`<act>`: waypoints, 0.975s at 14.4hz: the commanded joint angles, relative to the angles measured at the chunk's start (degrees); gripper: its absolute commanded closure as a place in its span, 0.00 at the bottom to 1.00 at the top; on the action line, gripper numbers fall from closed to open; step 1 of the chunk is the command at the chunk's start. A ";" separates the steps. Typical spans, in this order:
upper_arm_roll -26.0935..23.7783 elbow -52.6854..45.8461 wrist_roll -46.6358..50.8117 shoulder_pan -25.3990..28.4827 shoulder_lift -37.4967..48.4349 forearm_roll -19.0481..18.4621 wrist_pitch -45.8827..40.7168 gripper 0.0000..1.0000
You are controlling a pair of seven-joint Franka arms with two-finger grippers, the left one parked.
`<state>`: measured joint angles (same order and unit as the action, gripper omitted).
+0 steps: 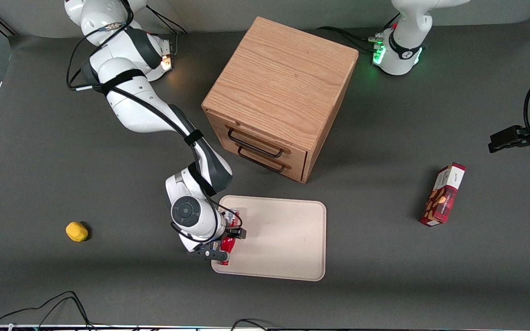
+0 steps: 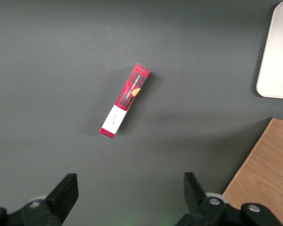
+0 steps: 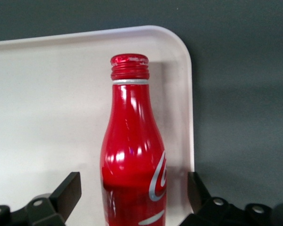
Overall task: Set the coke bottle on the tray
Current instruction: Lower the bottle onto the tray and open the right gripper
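Observation:
The coke bottle (image 1: 227,245) is red with a red cap and white lettering. It lies on the pale beige tray (image 1: 283,239), by the tray's edge toward the working arm's end, with its cap toward the tray corner nearest the front camera. My right gripper (image 1: 225,244) is over it, open, one finger on each side of the bottle's body. The right wrist view shows the bottle (image 3: 132,150) on the tray (image 3: 47,94) between the fingers (image 3: 68,190) of the gripper (image 3: 133,193), with a gap on both sides.
A wooden drawer cabinet (image 1: 283,92) stands just farther from the front camera than the tray. A red snack box (image 1: 443,195) lies toward the parked arm's end and also shows in the left wrist view (image 2: 126,100). A yellow lemon-like object (image 1: 76,231) lies toward the working arm's end.

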<state>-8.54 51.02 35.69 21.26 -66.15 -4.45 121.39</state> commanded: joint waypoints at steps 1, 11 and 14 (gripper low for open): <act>0.89 -1.63 -0.89 0.80 -0.56 0.06 -0.54 0.00; 0.71 -1.71 -0.71 0.09 4.08 0.58 -10.26 0.00; -0.16 1.95 0.69 -2.28 12.68 0.85 -20.80 0.00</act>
<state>-8.26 48.03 35.77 20.45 -61.04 -4.41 106.96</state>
